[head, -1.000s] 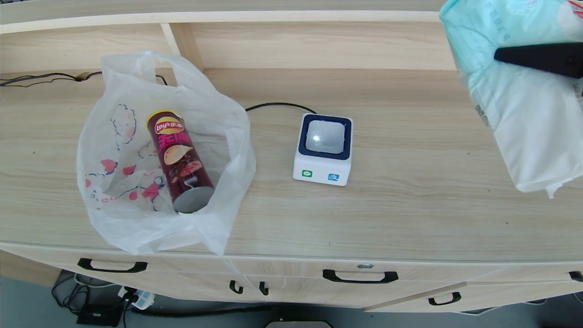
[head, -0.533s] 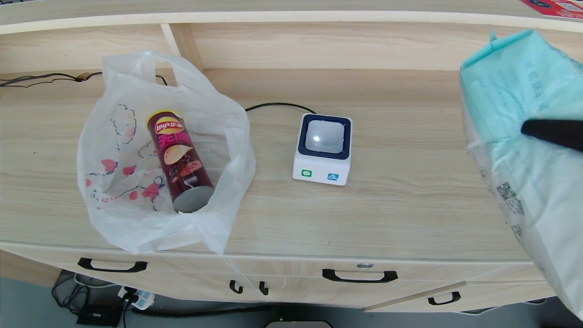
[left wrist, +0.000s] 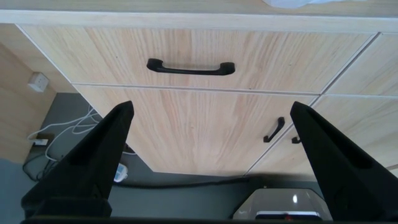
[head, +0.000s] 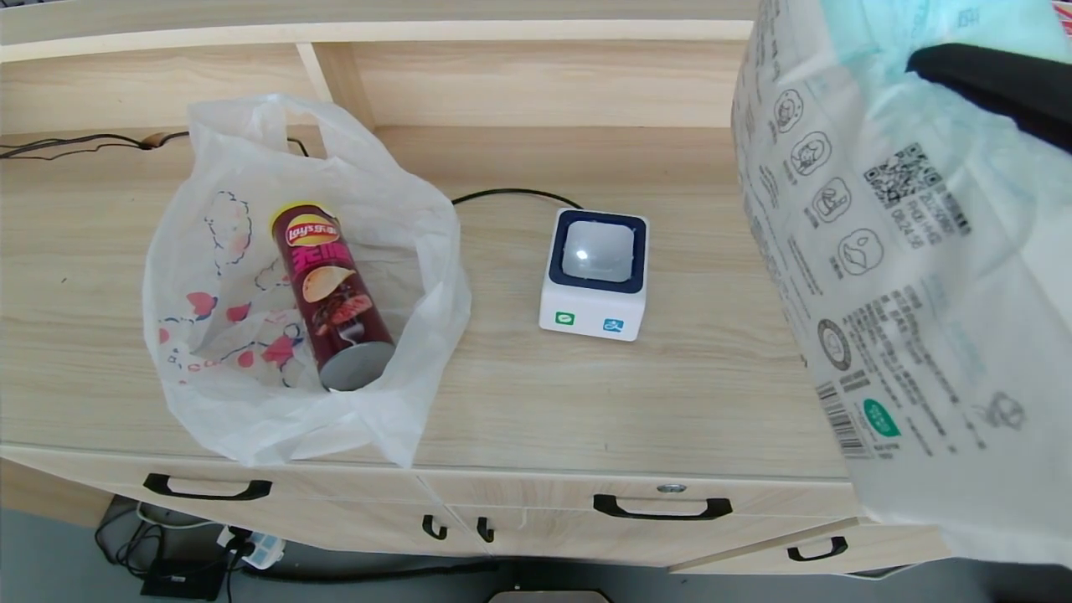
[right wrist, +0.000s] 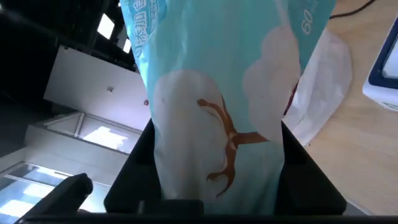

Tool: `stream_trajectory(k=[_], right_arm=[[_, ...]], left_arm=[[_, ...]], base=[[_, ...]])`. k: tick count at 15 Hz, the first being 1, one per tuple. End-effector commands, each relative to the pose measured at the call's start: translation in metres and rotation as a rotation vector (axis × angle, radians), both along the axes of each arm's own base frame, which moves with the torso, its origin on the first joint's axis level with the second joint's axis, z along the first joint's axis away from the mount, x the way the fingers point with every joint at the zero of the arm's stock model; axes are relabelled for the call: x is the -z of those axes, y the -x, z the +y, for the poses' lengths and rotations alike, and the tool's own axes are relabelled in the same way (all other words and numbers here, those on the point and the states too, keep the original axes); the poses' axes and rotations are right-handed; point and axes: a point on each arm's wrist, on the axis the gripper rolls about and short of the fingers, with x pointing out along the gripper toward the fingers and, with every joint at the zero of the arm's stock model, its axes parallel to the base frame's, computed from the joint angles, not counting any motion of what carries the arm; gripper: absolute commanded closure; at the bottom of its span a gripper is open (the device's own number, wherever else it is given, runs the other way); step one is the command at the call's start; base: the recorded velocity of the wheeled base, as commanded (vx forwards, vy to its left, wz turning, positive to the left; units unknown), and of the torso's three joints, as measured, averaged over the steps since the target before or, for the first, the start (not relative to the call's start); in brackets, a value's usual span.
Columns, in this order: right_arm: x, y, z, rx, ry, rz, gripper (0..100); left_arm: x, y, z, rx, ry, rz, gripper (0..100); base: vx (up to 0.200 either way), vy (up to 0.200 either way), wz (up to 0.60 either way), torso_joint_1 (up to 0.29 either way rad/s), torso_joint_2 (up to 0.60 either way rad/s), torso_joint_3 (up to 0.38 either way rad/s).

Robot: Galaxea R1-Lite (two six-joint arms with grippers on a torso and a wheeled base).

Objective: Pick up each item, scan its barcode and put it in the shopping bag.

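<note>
A pale wooden worktop (head: 712, 394) is seen above drawers (head: 544, 511) with black handles. A large soft pack (head: 904, 293) is held up over the worktop's right end, clamped in the right gripper (right wrist: 217, 149). The shopping bag (head: 226, 402) is spread open at the left, with a crisp can (head: 335, 293) lying inside. The scanner (head: 595, 276) is set between bag and pack. The left gripper (left wrist: 211, 115) is held spread wide before the drawers.
</note>
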Motion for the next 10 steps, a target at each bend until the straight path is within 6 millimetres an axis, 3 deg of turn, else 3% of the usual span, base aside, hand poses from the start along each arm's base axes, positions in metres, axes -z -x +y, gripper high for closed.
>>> stream_trajectory(k=[1, 3, 10], right_arm=[[0.042, -0.012, 0.036, -0.133, 0.025, 0.107, 100], [0.037, -0.003, 0.046, -0.253, -0.088, 0.198, 100], [0.038, -0.02, 0.065, -0.337, -0.198, 0.37, 100]], left_arm=[[0.0, 0.0, 0.0, -0.001, 0.002, 0.001, 0], [0.0, 0.0, 0.0, -0.001, 0.001, 0.001, 0], [0.0, 0.0, 0.0, -0.001, 0.001, 0.001, 0]], base=[[0.0, 0.0, 0.0, 0.0, 0.0, 0.0], [0.0, 0.0, 0.0, 0.0, 0.0, 0.0], [0.0, 0.0, 0.0, 0.0, 0.0, 0.0]])
